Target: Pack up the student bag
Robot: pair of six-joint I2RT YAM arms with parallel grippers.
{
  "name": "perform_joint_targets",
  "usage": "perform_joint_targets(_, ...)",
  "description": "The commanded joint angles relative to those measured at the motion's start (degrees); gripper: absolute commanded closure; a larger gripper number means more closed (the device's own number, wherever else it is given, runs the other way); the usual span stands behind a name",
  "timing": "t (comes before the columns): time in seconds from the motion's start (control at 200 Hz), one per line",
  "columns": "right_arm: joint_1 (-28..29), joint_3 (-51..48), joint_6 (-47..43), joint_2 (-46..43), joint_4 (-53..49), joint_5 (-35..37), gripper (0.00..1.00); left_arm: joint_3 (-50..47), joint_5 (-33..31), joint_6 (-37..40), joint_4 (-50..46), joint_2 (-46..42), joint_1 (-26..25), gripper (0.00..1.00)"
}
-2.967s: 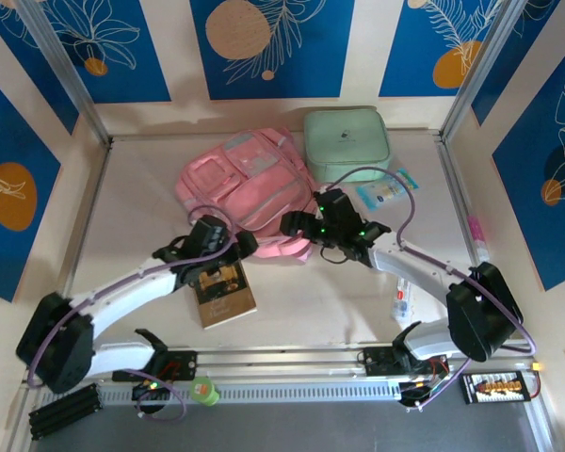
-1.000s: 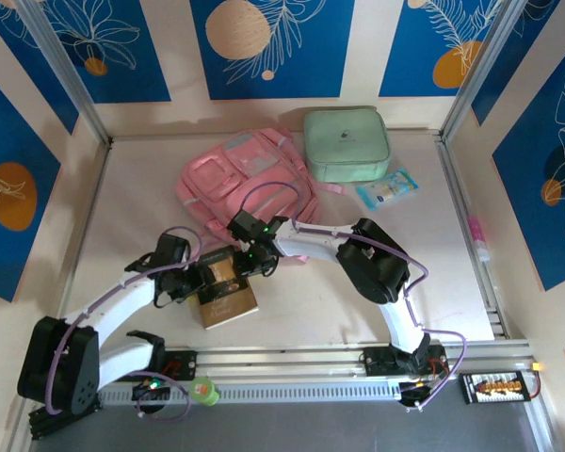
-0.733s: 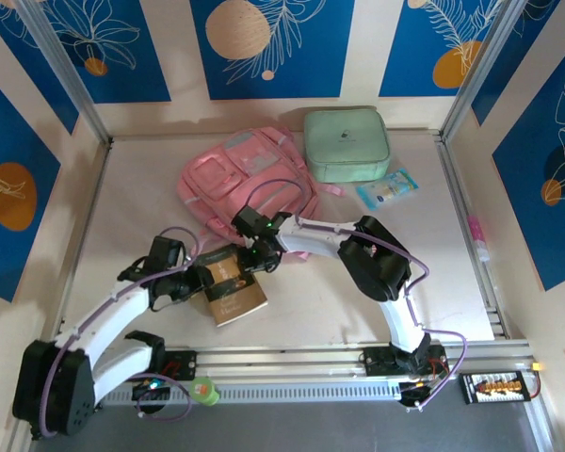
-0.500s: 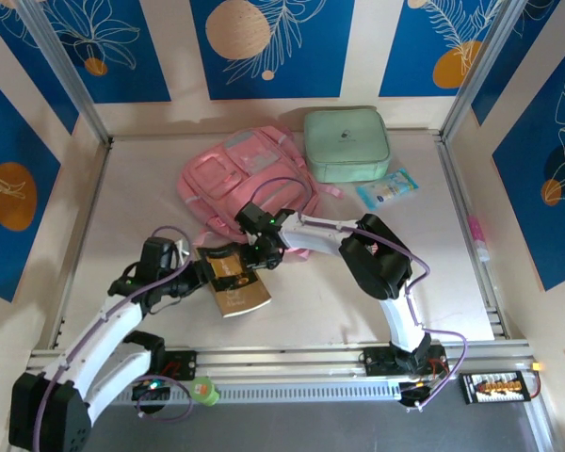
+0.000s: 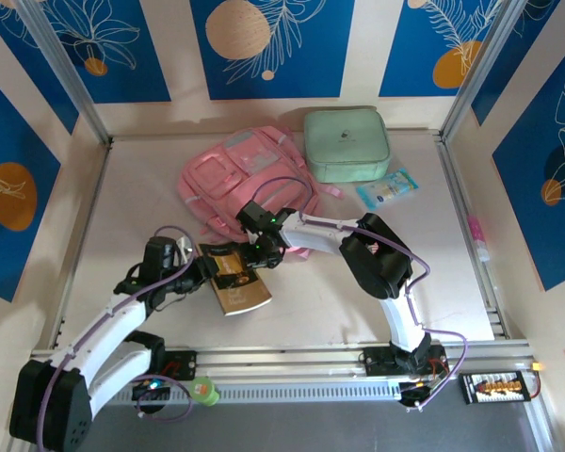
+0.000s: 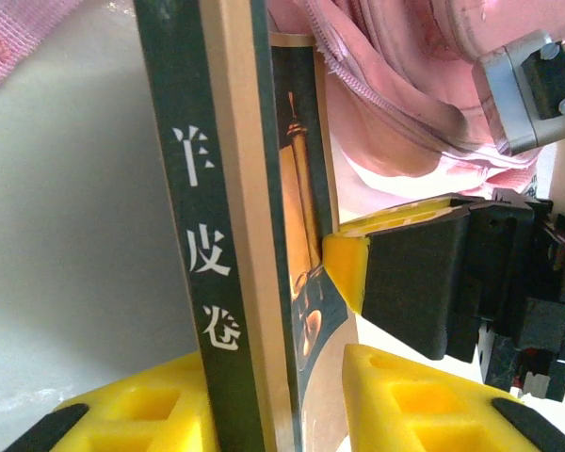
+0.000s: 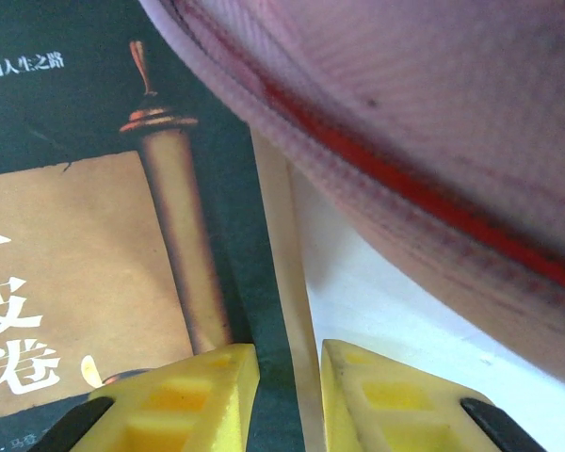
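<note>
Left gripper [image 5: 192, 273] is closing around the spine of a dark green and gold softcover book [image 5: 234, 280]. Right gripper [image 5: 255, 256] pinches its opposite edge. The soft pink fabric student bag [image 5: 250, 179] lies just beyond the right fingers. Best to lift both ends level, then slide the book into the bag's mouth.

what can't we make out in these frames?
- Backpack opening: top view, the right gripper lies over its near edge; right wrist view, a blurred close-up.
- Book, cover print: top view, too small; right wrist view, cut off by the frame edge.
- Blue packet label: top view, too small.
</note>
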Motion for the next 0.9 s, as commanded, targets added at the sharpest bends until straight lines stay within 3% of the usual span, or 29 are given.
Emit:
perform_joint_targets(0.0,0.4,-1.9,0.9,2.4,0.8,-0.8,0.73,0.2,-0.1,-0.1,3.3,-0.8,-0.1,0.66)
perform_joint_targets(0.08,0.4,-2.2,1.0,2.1,1.2,-0.9,0.73,0.1,-0.3,-0.3,3.1,-0.8,-0.1,0.71)
perform_joint_targets(0.285,0.2,-3.5,1.7,-4.5,3.8,-2.8,0.73,4.2,-2.9,4.6,-2.9,-2.7,-0.1,1.0)
perform_joint_targets(0.425,-0.7,-5.1,0.7,-13.1,5.6,-0.4,0.68,9.8,-6.9,8.5,-9.1,-4.5,-0.1,1.0)
perform_joint_targets(0.575,-4.5,-10.8,2.5,-22.3,13.6,-5.1,0.58,17.1,-10.4,11.7,-12.1,-5.1,-0.1,1.0)
perform_joint_targets(0.725,-7.9,-16.8,5.5,-29.7,22.0,-6.5,0.44,23.5,-11.1,11.5,-4.5,-1.8,-0.1,1.0)
perform_joint_targets(0.895,-13.9,-21.5,17.9,-35.4,29.2,-14.7,0.33,23.8,-11.2,4.2,15.9,4.9,-0.3,1.0)
